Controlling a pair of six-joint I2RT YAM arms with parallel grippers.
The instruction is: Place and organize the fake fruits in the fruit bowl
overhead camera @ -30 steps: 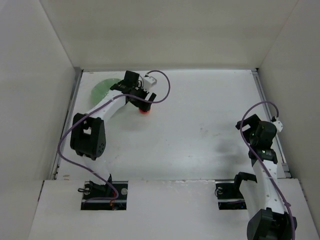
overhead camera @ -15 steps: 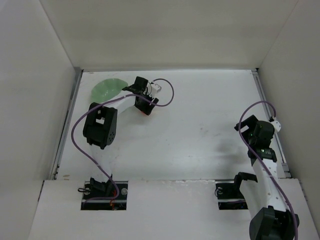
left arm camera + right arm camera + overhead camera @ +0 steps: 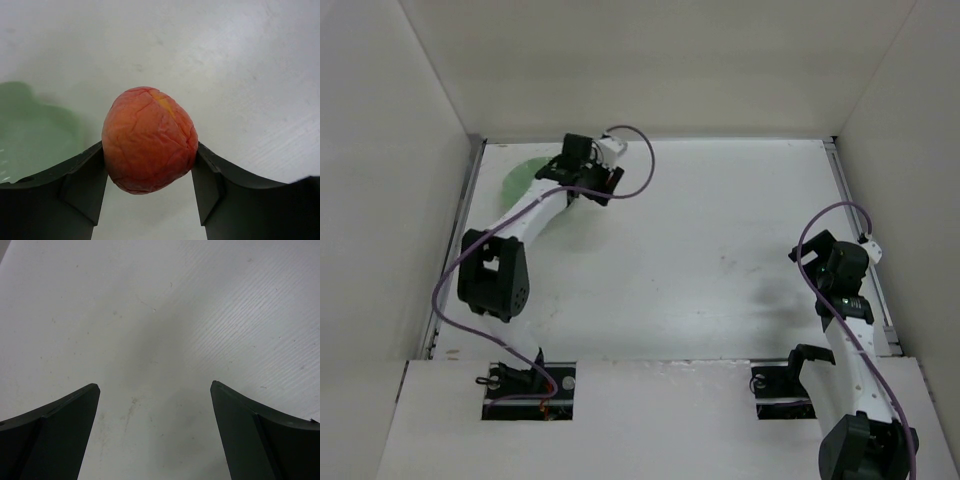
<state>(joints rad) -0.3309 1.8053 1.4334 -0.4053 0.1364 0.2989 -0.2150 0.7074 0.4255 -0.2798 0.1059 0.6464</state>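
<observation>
Fake fruit (image 3: 149, 141), red-orange and wrinkled, sits pinched at its widest part between the two dark fingers (image 3: 80, 185) of the left gripper (image 3: 150, 165), which is closed snugly on it. It looks to hang clear of the table (image 3: 720, 230), though the wrist view cannot settle that. Just beyond, at 9 o'clock from the fruit, lies the pale green fruit bowl (image 3: 35, 135); the fruit is beside its rim, not yet over it. To finish well, I would carry the fruit toward 9 o'clock, high enough to clear the wavy rim, bring it low over the bowl's middle, then let go gently so the round thing does not roll out. For room: the right gripper (image 3: 155, 410) hangs spread wide and empty at 4 o'clock, well apart, over bare table. The bowl is tucked into the 11 o'clock corner, near the left wall (image 3: 390, 150) and back wall (image 3: 650, 70), so the elbow has little margin there.
</observation>
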